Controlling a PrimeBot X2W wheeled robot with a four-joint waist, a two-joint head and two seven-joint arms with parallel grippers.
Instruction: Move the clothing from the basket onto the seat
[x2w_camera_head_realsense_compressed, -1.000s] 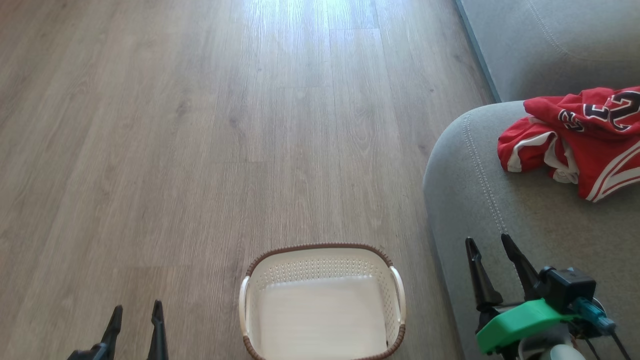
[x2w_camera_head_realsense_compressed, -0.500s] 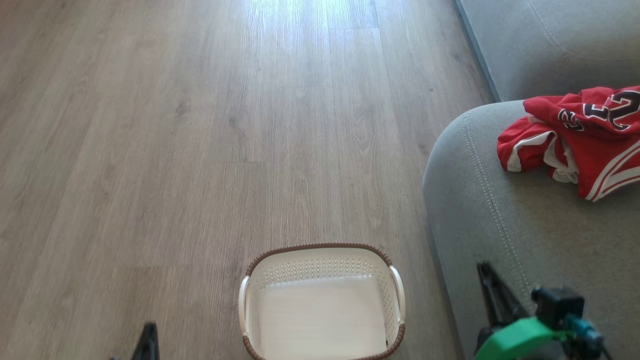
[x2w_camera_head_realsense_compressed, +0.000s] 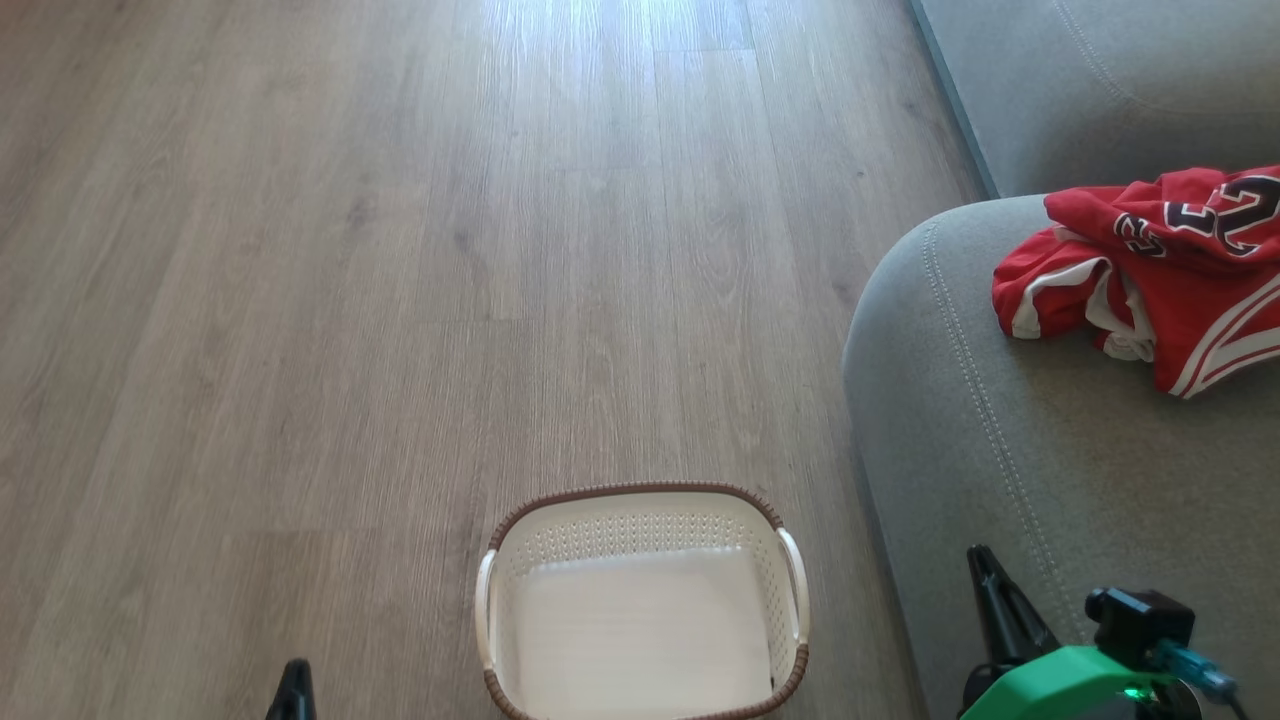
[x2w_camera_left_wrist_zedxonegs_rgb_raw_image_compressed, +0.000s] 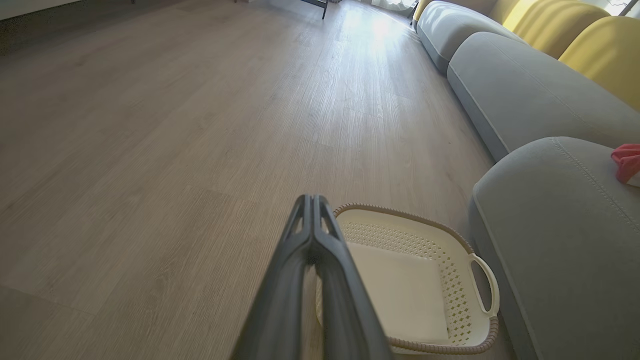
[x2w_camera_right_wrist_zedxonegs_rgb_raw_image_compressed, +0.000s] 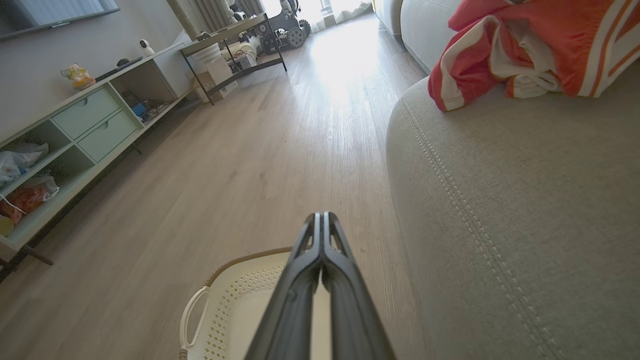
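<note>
Change since earlier: both pairs of fingers, apart a second ago, are now together, and both grippers sit lower in the head view, at its near edge.
Left gripper (x2w_camera_left_wrist_zedxonegs_rgb_raw_image_compressed: 312, 200): fingers pressed together on nothing, over the floor (x2w_camera_head_realsense_compressed: 400, 300) to the left of the basket (x2w_camera_head_realsense_compressed: 640, 492).
Right gripper (x2w_camera_right_wrist_zedxonegs_rgb_raw_image_compressed: 320, 217): fingers pressed together on nothing, over the near left part of the seat (x2w_camera_head_realsense_compressed: 1000, 450).
Basket: on the floor, near, between the two grippers and beside the seat's left side. Its inside is bare as far as it shows; its near end is cut off.
Clothing (x2w_camera_head_realsense_compressed: 1150, 270): crumpled red heap lying on the seat, far and right, well apart from the basket. Part of it runs past the right edge of the head view.
Key relation: clothing lies far and right of the right gripper's tips, with its long axis roughly left to right across the cushion. Right arm is clearly the nearer; left arm stands beyond the basket.
Assessment: transfer not yet complete, with the garment still to fetch.
Risk: low. Shiny fabric could slide if nudged.
</note>
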